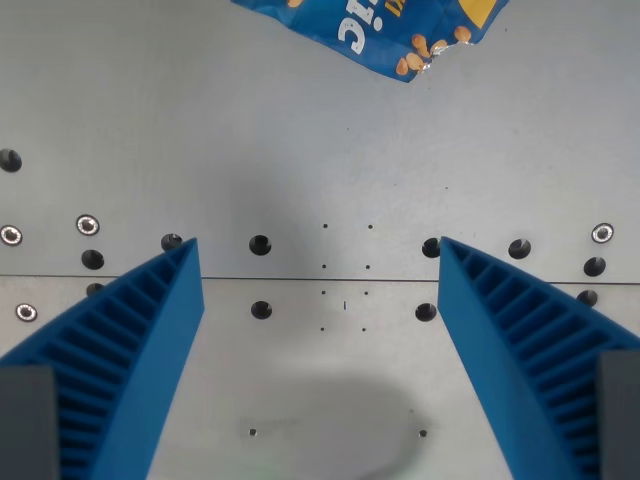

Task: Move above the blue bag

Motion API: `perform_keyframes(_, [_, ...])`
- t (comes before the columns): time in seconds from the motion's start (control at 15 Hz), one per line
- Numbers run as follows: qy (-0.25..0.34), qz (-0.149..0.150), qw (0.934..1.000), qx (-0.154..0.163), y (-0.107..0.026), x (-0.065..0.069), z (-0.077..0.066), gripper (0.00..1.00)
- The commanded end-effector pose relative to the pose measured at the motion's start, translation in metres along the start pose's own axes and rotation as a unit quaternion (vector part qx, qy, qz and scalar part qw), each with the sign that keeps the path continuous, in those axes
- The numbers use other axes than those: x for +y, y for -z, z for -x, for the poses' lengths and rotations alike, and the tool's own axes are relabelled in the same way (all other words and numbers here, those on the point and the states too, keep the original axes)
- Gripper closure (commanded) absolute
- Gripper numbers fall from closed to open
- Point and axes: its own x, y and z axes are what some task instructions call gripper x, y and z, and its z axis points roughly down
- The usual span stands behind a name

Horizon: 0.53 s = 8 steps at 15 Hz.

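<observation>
The task is not finished, as far as I can judge. The blue bag [385,32] lies at the far edge of the wrist view, at the top and a little toward the wrist view's right, and only its lower part is visible; the rest is cut off by the frame. It rests flat on the grey metal counter [300,130], and I can see some white letters and a print of yellow snack pieces on it.

The gripper [320,262] points straight down at the counter and its jaws stand wide apart, with nothing between them. The two blue ribbed fingers [130,340] enter from the lower corners of the view. Under the gap between them there is only bare metal with screw holes [260,243] and a thin seam line [300,277] that runs across the plate. A soft shadow lies on the counter near the bottom edge.

So the arm hovers over an empty part of the counter, well apart from the bag. I think what is left is to travel toward the top of the view, and slightly to the wrist view's right, until the bag sits in the middle between the fingers.
</observation>
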Motion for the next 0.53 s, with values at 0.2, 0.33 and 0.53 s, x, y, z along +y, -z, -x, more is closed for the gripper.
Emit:
perform_keyframes(0.2, [0.000,0.000,1.0000,0.002,0.0019,0.0000,0.0004,0.00])
perform_keyframes(0.33, [0.000,0.000,1.0000,0.002,0.0016,0.0001,0.0002,0.00])
perform_keyframes(0.53, [-0.001,0.000,1.0000,0.002,0.0002,0.0005,-0.0009,0.00])
